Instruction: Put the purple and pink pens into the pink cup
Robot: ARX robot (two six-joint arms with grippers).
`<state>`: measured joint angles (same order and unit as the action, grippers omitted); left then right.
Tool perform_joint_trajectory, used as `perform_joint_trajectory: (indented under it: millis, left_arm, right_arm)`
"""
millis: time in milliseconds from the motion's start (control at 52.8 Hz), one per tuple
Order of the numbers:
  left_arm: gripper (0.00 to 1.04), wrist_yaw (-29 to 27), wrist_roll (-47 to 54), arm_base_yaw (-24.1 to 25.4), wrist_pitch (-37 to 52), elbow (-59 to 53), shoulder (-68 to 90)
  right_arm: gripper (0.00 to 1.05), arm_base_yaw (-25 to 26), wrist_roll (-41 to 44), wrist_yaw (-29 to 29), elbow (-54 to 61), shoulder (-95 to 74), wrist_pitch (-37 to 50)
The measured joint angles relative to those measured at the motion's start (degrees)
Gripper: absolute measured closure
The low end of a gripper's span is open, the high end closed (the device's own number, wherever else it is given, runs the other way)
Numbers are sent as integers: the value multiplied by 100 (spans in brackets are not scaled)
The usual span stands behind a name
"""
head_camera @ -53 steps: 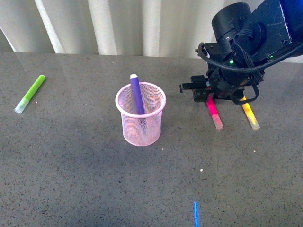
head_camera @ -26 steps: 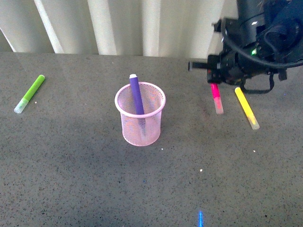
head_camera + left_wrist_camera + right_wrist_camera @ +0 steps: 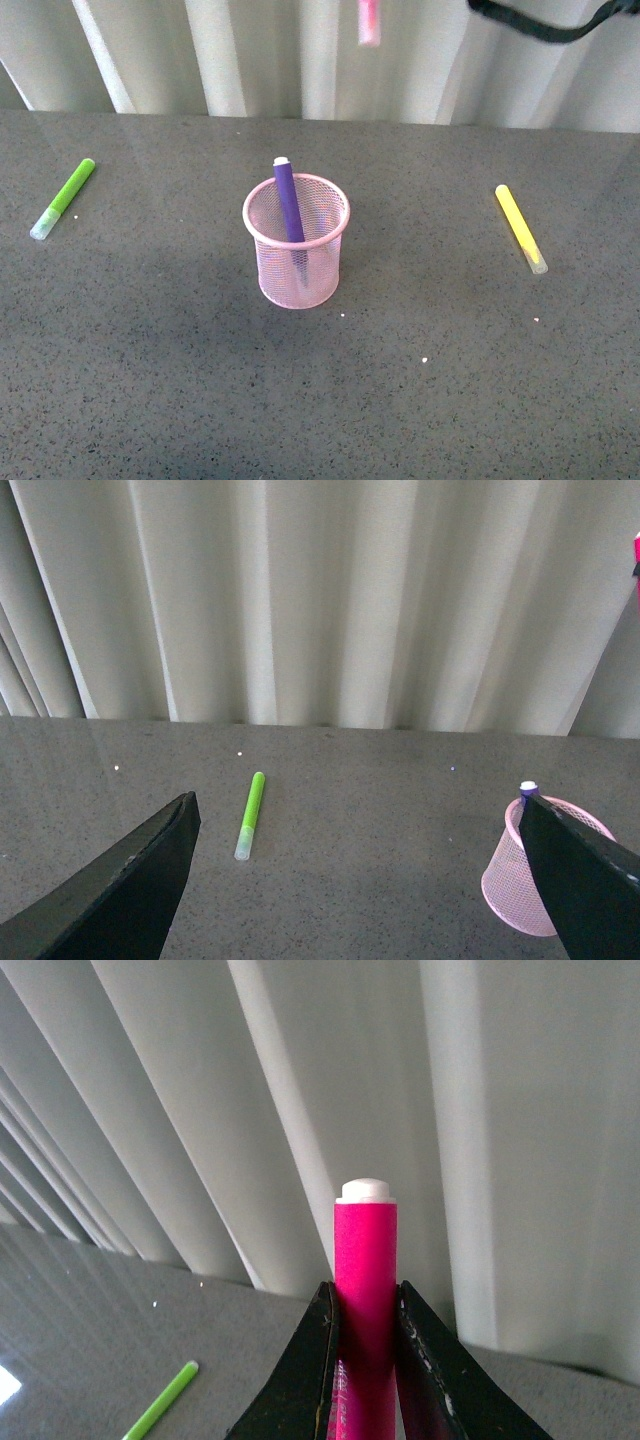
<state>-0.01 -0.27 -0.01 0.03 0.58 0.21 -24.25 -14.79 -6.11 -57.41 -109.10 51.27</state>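
Holding the pink pen (image 3: 369,22) clenched between its jaws, the right gripper (image 3: 365,1295) sits high above the table (image 3: 150,380). In the front view, only the pen's lower end shows at the top edge against the curtain (image 3: 260,55). I read the pen's long axis as near vertical.

Key relation: the cup (image 3: 296,240) stands at table centre, at 7 o'clock from the pen tip and well below it. The cup mouth faces up, so I judge the coming move to be a shift toward 7 o'clock until the pen is over the rim, then a straight descent. The purple pen (image 3: 288,200) already stands in the cup, leaning toward 11 o'clock, which leaves the 3 o'clock half of the mouth free.

The left gripper (image 3: 357,810) hangs with jaws released and nothing between them. The cup lies at 4 o'clock in its view. The right arm is the one carrying the load, so it does this step.

Non-task items: the green marker (image 3: 63,198) lies at 9 o'clock from the cup, and the yellow marker (image 3: 521,228) at 3 o'clock. Both are well apart from the cup.

Change from the earlier frames: one second ago the right gripper was down at the table on the pink pen, just beside the yellow marker. Half a second ago it had lifted the pen partway. Now the arm has left the front view except for a cable (image 3: 540,28), and the pen has moved toward the cup's side.
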Motion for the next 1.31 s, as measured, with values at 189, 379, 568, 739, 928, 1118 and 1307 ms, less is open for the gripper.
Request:
perform_joint_trajectory:
  millis: [189,379,568,739,928,1118,1307]
  left_arm:
    - [7,0,0,0,0,0,0]
    - [7,-2,0,0,0,0,0]
    - [7,0,0,0,0,0,0]
    - [7,0,0,0,0,0,0]
    - [7,0,0,0,0,0,0]
    - [7,-2,0,0,0,0,0]
    - [7,0,0,0,0,0,0]
  right_arm:
    - [94,-472,87,264,15,-579,48]
    - [94,-857,103,385,-105,-990,149]
    - [94,-933,129,435,-103,-1174,205]
    - [94,-973,175,424,13,-1246,330]
    - [94,-1038,282,413,127,-1281,426]
    - [94,-1078,400,404,227,-1316,498]
    - [94,-1078,518,385,396,-1340,592]
